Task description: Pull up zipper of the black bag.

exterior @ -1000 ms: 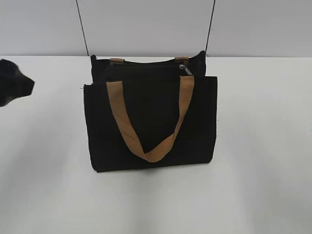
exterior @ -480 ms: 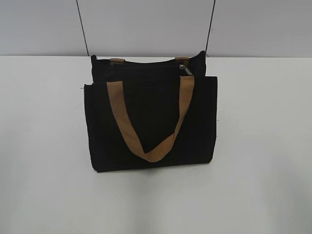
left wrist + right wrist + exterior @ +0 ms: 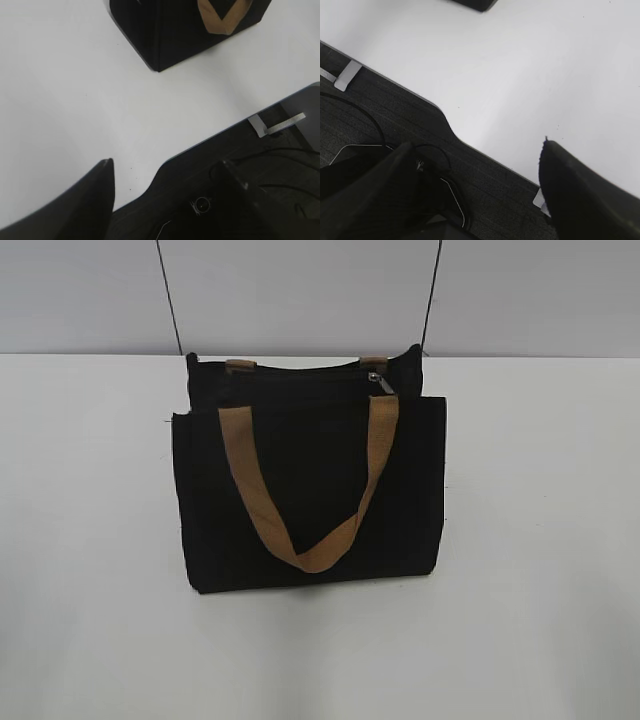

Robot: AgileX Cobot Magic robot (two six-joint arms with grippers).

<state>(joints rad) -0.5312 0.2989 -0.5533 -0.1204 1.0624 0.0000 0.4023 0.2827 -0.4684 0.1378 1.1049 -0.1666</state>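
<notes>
Much of the zipper (image 3: 300, 380) is hard to follow in the exterior view, since black teeth run against black fabric along the top edge; only its small silver pull (image 3: 381, 382) stands out, sitting near the right end of that edge, just above the right root of the front strap. The black bag (image 3: 310, 490) stands upright on the white table (image 3: 90, 590), roughly at the middle, with the tan front handle (image 3: 300, 490) drooping down its front panel in a V; the rear handle shows only as two short tan tabs at the top rim. Neither arm appears in the exterior view. In the left wrist view the bag is cut off by the top border, only a lower corner and the tip of the tan V showing, and the left gripper (image 3: 165, 195) hangs low over the table's near edge, well apart from the bag, its two dark fingers spread wide with nothing between them. In the right wrist view only a sliver of the bag's corner peeks in at the top, and the right gripper (image 3: 480, 190) sits likewise back at the table edge, fingers parted and empty.
</notes>
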